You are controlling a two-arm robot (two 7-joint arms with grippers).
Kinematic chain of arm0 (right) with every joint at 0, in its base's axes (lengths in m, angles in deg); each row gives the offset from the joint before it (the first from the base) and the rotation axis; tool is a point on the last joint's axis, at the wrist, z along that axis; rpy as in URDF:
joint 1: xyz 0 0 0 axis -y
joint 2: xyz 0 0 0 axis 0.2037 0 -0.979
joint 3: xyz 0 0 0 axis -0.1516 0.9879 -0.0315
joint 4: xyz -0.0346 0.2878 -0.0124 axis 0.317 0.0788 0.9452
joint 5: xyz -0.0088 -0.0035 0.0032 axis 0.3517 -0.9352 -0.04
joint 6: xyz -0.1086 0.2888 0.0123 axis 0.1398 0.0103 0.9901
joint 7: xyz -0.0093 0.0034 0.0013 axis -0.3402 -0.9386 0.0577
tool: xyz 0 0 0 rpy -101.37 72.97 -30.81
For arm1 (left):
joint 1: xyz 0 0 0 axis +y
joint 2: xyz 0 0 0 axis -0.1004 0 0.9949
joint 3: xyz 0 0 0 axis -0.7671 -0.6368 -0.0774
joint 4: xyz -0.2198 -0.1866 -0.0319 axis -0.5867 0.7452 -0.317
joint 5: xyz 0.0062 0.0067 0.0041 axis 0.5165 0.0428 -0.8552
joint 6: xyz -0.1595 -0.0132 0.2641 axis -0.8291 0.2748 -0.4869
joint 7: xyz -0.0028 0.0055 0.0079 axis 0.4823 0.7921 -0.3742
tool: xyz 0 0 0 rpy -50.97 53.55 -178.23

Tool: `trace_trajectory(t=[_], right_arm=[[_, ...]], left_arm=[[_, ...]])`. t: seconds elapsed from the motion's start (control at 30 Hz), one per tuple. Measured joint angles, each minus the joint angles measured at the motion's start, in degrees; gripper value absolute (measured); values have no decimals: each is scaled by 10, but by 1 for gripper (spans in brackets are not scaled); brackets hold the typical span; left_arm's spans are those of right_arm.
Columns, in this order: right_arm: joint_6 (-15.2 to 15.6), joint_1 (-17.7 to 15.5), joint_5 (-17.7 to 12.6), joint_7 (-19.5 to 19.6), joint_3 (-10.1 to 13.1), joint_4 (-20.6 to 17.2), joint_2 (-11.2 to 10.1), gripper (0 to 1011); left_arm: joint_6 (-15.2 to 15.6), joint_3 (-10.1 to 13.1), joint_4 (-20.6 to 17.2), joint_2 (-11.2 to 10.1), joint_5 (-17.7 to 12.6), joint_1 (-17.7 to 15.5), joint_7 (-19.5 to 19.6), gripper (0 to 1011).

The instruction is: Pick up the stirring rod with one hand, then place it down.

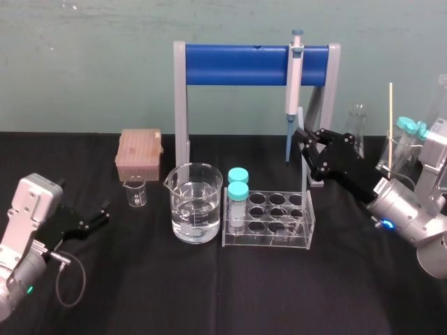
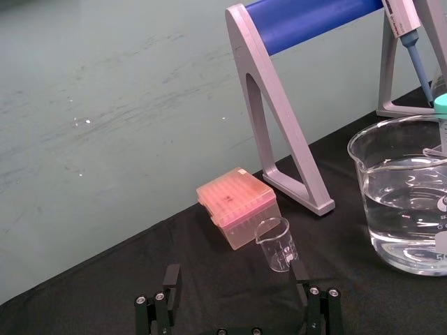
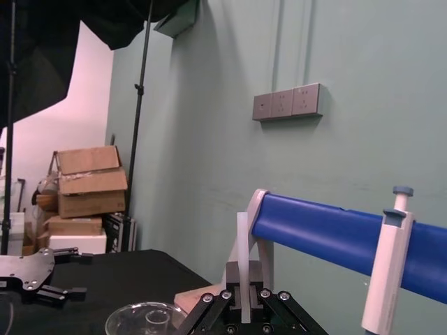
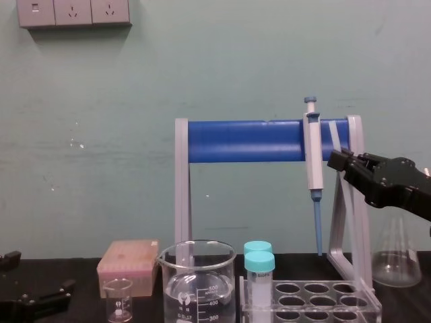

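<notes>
The right hand (image 1: 304, 143) is raised off the worktop (image 1: 209, 293), close to the right leg of the grey stand (image 1: 181, 105). Its black fingers are clenched on the stirring rod (image 1: 304, 188). The rod is a thin, pale, glassy stick and stands nearly upright. Its lower part runs down beside the right end of the clear plastic tube rack (image 1: 269, 222); I cannot tell whether its tip touches anything.

Just beside the hand, a blue-and-grey pipette (image 1: 294, 77) hangs from the stand's blue bar, and a glass flask (image 1: 357, 124) stands behind. Two teal-capped tubes (image 1: 238, 185) sit at the rack's left end, next to a big round glass beaker (image 1: 196, 204) of clear liquid. Further left are a small beaker (image 1: 136, 190) and a pinkish ribbed box (image 1: 140, 154).

The left hand (image 1: 98, 215) is low over the black cloth at the left, fingers apart, grasping nothing.
</notes>
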Motion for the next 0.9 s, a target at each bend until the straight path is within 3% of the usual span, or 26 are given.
trace_trajectory(t=[0.73, 0.9], right_arm=[[10, 28, -17, -35, -8, 70, 19, 64], [7, 41, -10, -41, -11, 103, 26, 64]], left_arm=[[0, 0, 0, 0, 0, 0, 0, 1000], [0, 0, 0, 0, 0, 0, 0, 1000]])
